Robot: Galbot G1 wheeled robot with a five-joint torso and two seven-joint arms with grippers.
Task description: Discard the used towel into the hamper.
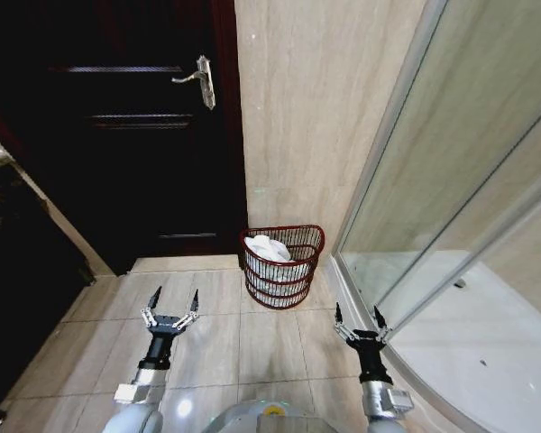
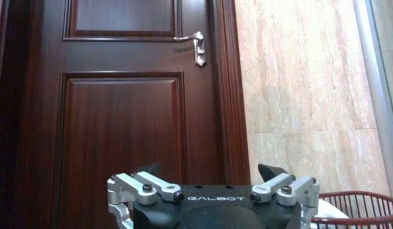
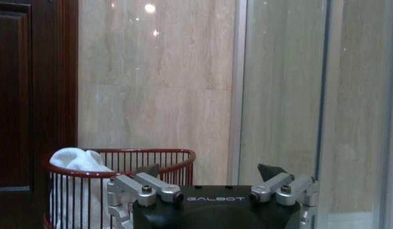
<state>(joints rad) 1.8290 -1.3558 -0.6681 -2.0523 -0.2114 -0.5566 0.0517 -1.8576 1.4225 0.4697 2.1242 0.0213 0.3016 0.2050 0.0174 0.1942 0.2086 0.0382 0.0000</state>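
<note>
The hamper (image 1: 283, 268), a small dark red wire basket, stands on the tiled floor against the beige wall. A white towel (image 1: 269, 248) lies bunched inside it, its top showing above the rim. The same hamper (image 3: 120, 188) and towel (image 3: 78, 160) appear in the right wrist view, and the hamper's rim (image 2: 358, 210) in the left wrist view. My left gripper (image 1: 172, 300) hangs open and empty above the floor, left of the hamper. My right gripper (image 1: 360, 314) is open and empty too, to the hamper's right and nearer to me.
A dark wooden door (image 1: 144, 135) with a metal lever handle (image 1: 201, 81) stands closed left of the hamper. A glass shower enclosure (image 1: 451, 225) with a white base borders the right side. Light floor tiles (image 1: 252, 347) stretch between my arms.
</note>
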